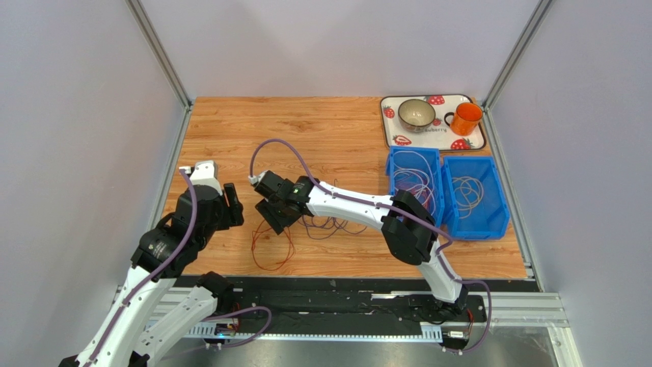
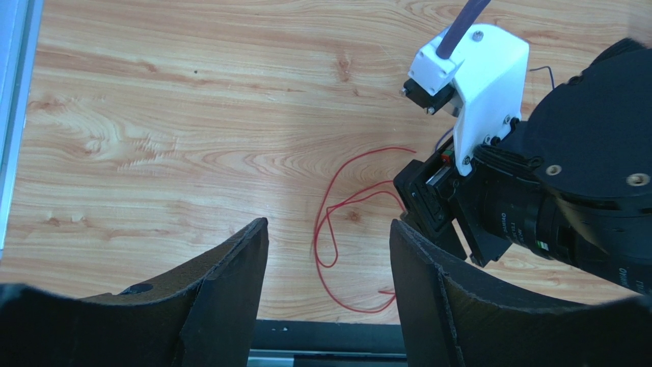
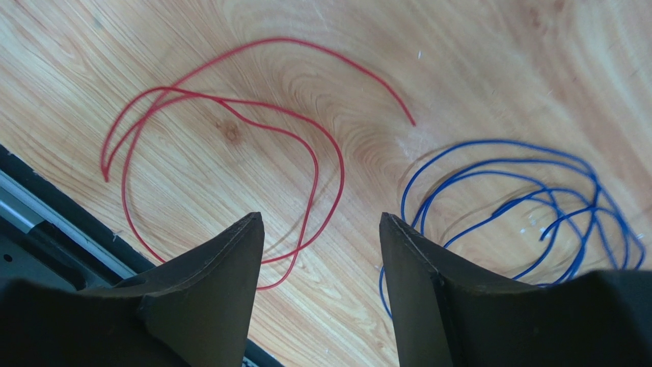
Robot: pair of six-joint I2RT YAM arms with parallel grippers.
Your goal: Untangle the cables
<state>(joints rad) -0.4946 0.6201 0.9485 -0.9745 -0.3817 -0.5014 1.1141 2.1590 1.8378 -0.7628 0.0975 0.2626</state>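
Observation:
A red cable lies in loose loops on the wooden table near the front edge. It also shows in the left wrist view and the right wrist view. A blue-purple cable lies in loops just right of it, apart from it in the right wrist view. My right gripper hovers open and empty above the gap between the two. My left gripper is open and empty to the left of the red cable.
Two blue bins at the right hold white cables. A strawberry tray at the back right carries a bowl and an orange mug. The right gripper's body is close to the left gripper. The black front rail borders the table.

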